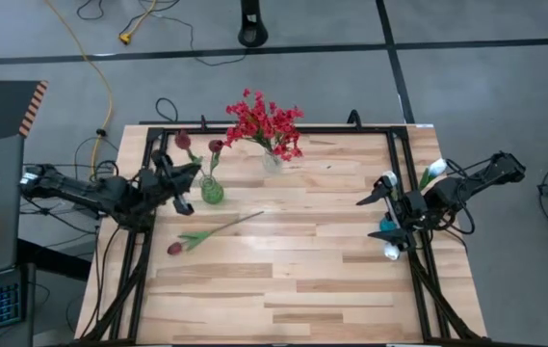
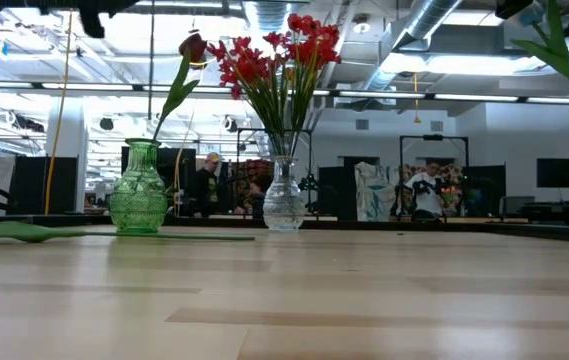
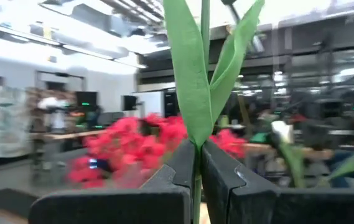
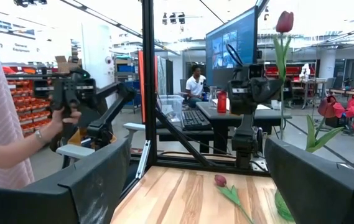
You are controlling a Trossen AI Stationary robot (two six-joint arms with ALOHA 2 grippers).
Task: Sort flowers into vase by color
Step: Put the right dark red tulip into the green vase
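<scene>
My left gripper (image 1: pixel 185 183) is by the green vase (image 1: pixel 212 190), near the table's left side, and is shut on a maroon tulip whose bud (image 1: pixel 183 140) stands above it. Another maroon tulip (image 1: pixel 216 146) stands in the green vase (image 2: pixel 140 190). A third maroon tulip (image 1: pixel 196 236) lies flat on the table. Red sprays (image 1: pixel 264 120) fill the clear vase (image 2: pixel 284 200). My right gripper (image 1: pixel 375 217) is open at the table's right edge. White tulips (image 1: pixel 434 171) show around the right arm. My left gripper pinches the maroon tulip's green stem (image 3: pixel 198 163) between its two fingers, just below where the leaves (image 3: pixel 192 81) branch off. The fingers lie across the stem, coming from the table's left. The stem stands upright in the hold, with the leaves above the fingers.
Black frame rails (image 1: pixel 399 173) run along the table's left, right and far edges. The middle and near parts of the wooden top (image 1: pixel 293 280) hold only the lying tulip. A person's hand (image 4: pixel 15 143) shows beyond the table in the right wrist view. People sit in the room behind.
</scene>
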